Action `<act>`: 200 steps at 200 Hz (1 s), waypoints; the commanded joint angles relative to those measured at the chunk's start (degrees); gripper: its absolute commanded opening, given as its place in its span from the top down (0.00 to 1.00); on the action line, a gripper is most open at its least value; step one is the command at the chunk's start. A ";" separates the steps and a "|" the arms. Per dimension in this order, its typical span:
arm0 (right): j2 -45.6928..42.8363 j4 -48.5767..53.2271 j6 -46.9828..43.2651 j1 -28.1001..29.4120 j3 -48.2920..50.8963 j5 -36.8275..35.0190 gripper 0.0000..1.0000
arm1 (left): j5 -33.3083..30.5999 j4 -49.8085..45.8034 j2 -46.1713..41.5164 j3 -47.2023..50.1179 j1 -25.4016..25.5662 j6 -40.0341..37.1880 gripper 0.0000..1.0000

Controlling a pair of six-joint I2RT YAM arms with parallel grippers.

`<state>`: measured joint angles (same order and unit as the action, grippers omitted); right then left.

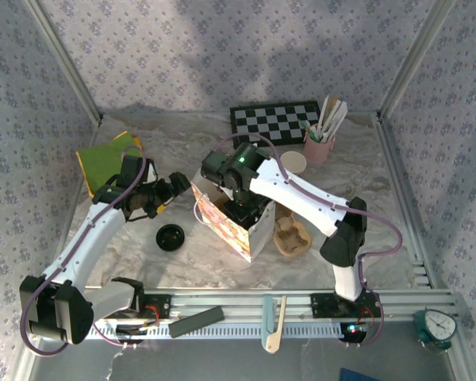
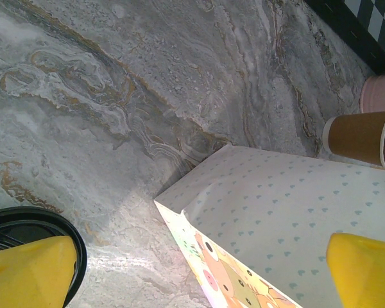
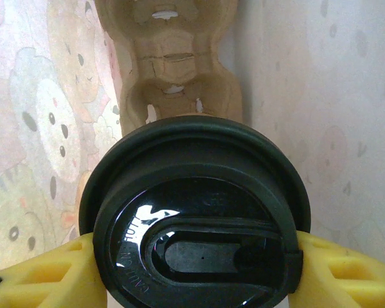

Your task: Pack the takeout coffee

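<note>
Black-lidded takeout coffee sits clamped in the right hand inside the paper bag; the next move should be lowering it straight, then release. The left hand hangs spread beside the bag.

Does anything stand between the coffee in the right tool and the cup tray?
Nothing visible: the right tool grips the lidded coffee between the paper bag's walls, the pulp cup tray bare beyond it.

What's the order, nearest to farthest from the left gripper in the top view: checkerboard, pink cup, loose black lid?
From the left gripper:
1. Loose black lid, on the table just toward the arm bases.
2. Checkerboard, along the back wall.
3. Pink cup, back right, beyond the checkerboard's corner.
</note>
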<state>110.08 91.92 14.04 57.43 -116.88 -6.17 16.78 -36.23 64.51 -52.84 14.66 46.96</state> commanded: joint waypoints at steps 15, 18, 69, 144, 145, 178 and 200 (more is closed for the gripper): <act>0.82 2.01 -0.95 0.22 -0.12 1.07 0.40 | 0.85 -0.54 -0.70 -1.21 0.28 -0.34 0.00; 0.83 1.88 -0.95 0.18 -0.10 1.11 0.40 | 0.84 -0.59 -0.64 -1.21 0.29 -0.31 0.00; 0.06 0.01 -1.03 -0.92 3.15 2.91 0.40 | 0.80 -0.65 -0.79 -1.21 0.29 -0.38 0.00; -0.56 -2.19 -1.04 -1.50 5.52 3.68 0.40 | 0.67 -0.84 -0.70 -1.61 0.27 -0.31 0.00; -0.61 -2.19 -1.04 -1.47 5.57 3.79 0.40 | 0.69 -0.85 -0.70 -1.63 0.28 -0.30 0.00; -1.14 -2.86 -0.82 -1.77 6.84 4.24 0.40 | 0.47 -1.70 -0.90 -2.70 0.29 -0.81 0.00; -1.08 -3.22 -0.77 -1.97 6.93 4.24 0.40 | 0.37 -1.94 -1.05 -2.88 0.32 -1.32 0.00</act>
<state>110.67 88.47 13.87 55.79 -110.39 -2.55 16.73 -36.64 64.51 -53.21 14.66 46.92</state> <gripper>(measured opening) 0.609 0.997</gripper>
